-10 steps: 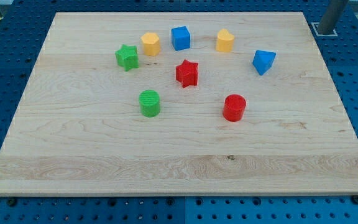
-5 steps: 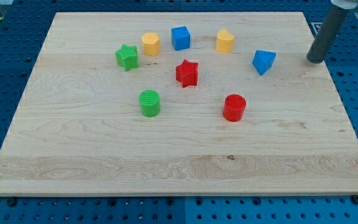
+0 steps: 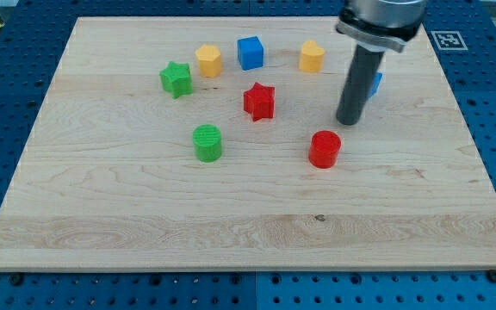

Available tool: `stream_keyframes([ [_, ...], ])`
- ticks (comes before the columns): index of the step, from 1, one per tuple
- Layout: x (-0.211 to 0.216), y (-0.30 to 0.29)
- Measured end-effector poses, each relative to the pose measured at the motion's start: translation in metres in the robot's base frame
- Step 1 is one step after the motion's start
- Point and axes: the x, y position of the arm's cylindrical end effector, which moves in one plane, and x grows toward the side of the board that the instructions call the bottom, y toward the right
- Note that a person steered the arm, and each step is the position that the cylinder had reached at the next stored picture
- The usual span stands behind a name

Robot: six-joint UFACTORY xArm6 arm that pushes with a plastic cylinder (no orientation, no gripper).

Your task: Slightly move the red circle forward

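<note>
Eight blocks: sitting scattered over the upper half of the wooden board [image 3: 102,215].
Red circle [image 3: 324,148]: resting right of centre, at about 4 o'clock from the red star [image 3: 258,101].
My tip [image 3: 346,121]: hovering just beside the red circle at its 1 o'clock, apart from it; bare rod, so nothing spreading or pinching.
Blue block [image 3: 375,83]: mostly hiding behind the rod, shape hard to tell.
Handling: probably light, rigid plastic, sliding easily; round wall tending to roll off an off-centre push.
Contact point: none yet; ideally square on the mid-wall, opposite the intended travel.
Neighbours: green circle [image 3: 207,142] lying at 9 o'clock, well apart.
</note>
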Motion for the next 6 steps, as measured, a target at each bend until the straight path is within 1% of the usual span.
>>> stream_keyframes([
  [1, 0.01, -0.049],
  [2, 0.012, -0.061],
  [3, 0.035, -0.067],
  [4, 0.043, -0.065],
  [5, 0.044, -0.035],
  [6, 0.051, -0.032],
])
